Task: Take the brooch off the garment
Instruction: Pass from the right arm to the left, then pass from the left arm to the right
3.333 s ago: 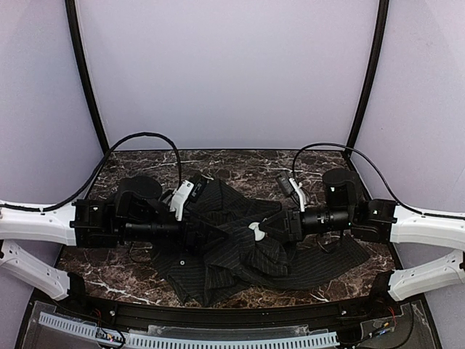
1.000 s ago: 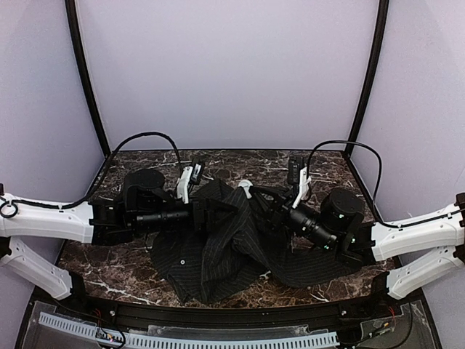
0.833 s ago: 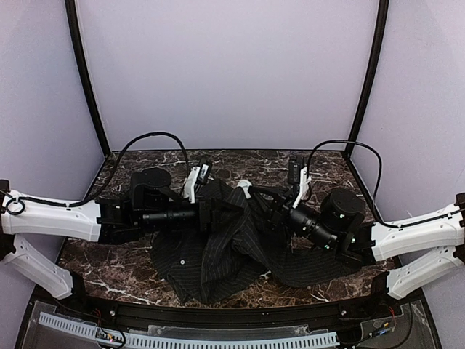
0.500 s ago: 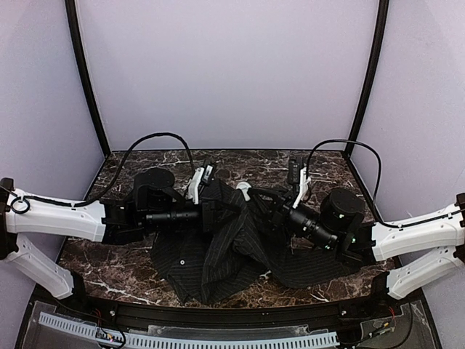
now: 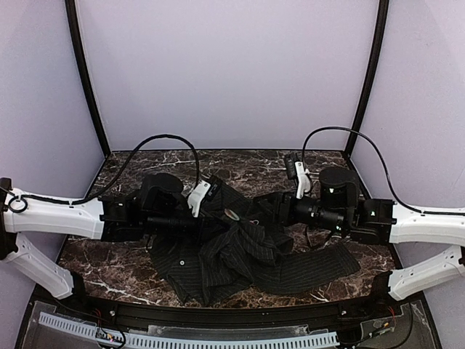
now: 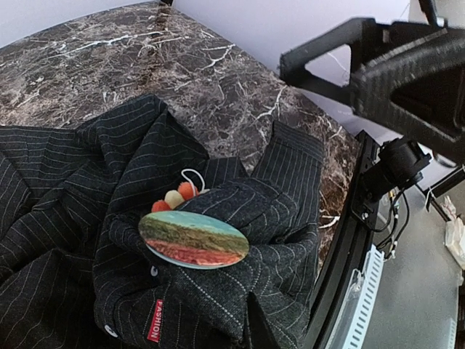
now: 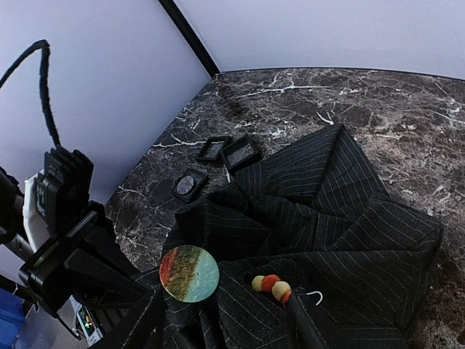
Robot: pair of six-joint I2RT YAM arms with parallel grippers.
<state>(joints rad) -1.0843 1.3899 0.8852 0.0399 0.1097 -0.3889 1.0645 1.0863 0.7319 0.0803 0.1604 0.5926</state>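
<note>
Between the arms: the brooch (image 6: 193, 239) rests face up on a raised fold of the garment (image 5: 305, 265), mid-table. Its beads (image 7: 270, 284) lie just beside the disc.
Right arm (image 5: 429, 233): a second ago it angled upward, holding a peak of the garment lifted. It is now level and drawn back, and the peak has dropped.
Left arm (image 5: 58, 217): has advanced toward the centre.
Right gripper (image 7: 225, 305): fingers spread, pinching nothing. The brooch lies just ahead of them.
Left gripper (image 5: 215, 220): black against black cloth, so its opening cannot be told.
Attachment: the pin is hidden, and the brooch probably still sits fastened to the fold.
Task status: judged not done. The brooch is exposed and within reach of both grippers.
Next requirement: a fresh pinch on the disc, with the garment held down against the pull.
</note>
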